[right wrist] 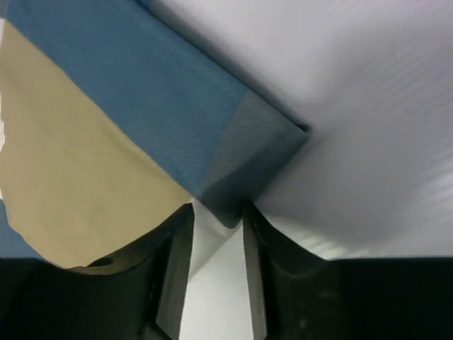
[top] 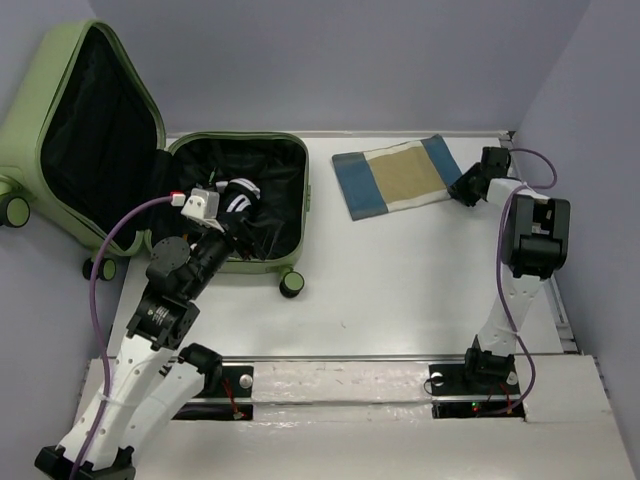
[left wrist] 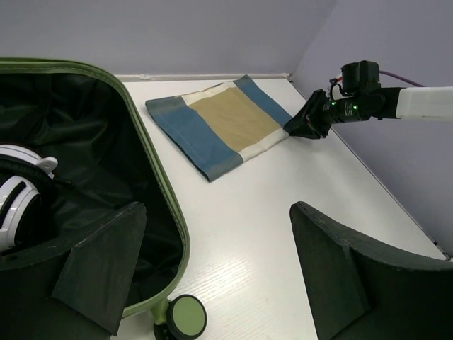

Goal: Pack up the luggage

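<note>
Right gripper [right wrist: 216, 212], mine, stands half shut astride a corner of the folded cloth [right wrist: 141, 106]; whether it pinches the cloth I cannot tell; a good grip, I judge, takes all layers well in from the edge before any lift; my left gripper [left wrist: 216, 212] hangs wide open and empty above the rim of the open suitcase [top: 30, 110], which lies at the table's [top: 400, 290] left, a little apart from the cloth.
</note>
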Tool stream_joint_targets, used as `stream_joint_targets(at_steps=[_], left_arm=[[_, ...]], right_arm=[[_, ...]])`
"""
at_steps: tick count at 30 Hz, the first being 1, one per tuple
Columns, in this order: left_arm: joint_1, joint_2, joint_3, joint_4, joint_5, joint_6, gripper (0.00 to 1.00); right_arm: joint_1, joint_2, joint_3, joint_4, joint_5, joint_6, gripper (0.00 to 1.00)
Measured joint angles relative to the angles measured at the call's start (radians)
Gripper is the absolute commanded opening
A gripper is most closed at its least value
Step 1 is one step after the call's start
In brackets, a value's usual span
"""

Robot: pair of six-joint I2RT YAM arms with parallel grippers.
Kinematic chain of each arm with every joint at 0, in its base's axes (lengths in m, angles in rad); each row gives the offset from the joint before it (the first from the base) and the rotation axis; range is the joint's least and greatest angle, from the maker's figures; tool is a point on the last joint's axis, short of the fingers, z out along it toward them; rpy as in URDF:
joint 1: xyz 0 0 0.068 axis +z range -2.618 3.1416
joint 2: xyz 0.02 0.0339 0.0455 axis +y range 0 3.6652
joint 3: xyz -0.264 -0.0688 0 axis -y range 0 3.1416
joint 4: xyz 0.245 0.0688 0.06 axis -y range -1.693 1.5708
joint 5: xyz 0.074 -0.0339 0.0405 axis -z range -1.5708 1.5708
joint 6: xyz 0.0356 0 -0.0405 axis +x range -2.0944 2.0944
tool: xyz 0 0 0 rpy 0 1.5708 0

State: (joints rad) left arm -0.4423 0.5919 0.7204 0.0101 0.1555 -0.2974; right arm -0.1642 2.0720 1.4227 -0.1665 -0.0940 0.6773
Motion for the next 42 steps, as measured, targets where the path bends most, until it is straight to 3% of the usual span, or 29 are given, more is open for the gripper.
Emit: stream_joint_targets(at_steps=[2,6,9,17,19,20,21,23,25,31,34,42], left_arm=[[0.006,0.004,0.0,0.0,0.001,0.0,0.94],[0.013,0.008,0.0,0.001,0.009,0.0,0.94],[0.017,0.016,0.0,0.006,0.02,-0.003,0.94],[0.018,0.06,0.0,0.019,0.062,-0.029,0.93],[0.018,0.074,0.0,0.029,0.082,-0.046,0.92],[0.017,0.081,0.0,0.034,0.088,-0.051,0.92],[0.011,0.092,0.0,0.04,0.093,-0.061,0.92],[-0.011,0.11,0.0,0.048,0.095,-0.074,0.9],[-0.061,0.144,0.014,0.034,0.078,-0.085,0.9],[-0.33,0.329,0.196,-0.021,-0.073,-0.098,0.91],[-0.417,0.481,0.343,-0.04,-0.143,-0.095,0.92],[-0.442,0.835,0.566,-0.093,-0.269,-0.054,0.96]], right_arm=[[0.0,0.029,0.015,0.008,-0.014,0.013,0.08],[-0.001,0.045,0.0,0.035,-0.058,0.037,0.07],[-0.001,-0.01,-0.105,0.105,-0.072,0.04,0.07],[0.003,-0.523,-0.697,0.165,-0.07,0.007,0.07],[0.003,-0.686,-0.826,0.173,-0.061,0.0,0.17],[0.003,-0.741,-0.862,0.169,-0.061,0.0,0.28],[0.003,-0.806,-0.904,0.169,-0.061,0.0,0.47],[0.003,-0.884,-0.949,0.163,-0.062,0.004,0.61],[0.003,-0.941,-0.969,0.14,-0.055,-0.006,0.69],[0.003,-0.989,-0.914,0.057,0.047,-0.051,0.79],[0.002,-0.935,-0.807,0.036,0.127,-0.087,0.81],[-0.042,-0.578,-0.536,0.029,0.236,-0.194,0.84]])
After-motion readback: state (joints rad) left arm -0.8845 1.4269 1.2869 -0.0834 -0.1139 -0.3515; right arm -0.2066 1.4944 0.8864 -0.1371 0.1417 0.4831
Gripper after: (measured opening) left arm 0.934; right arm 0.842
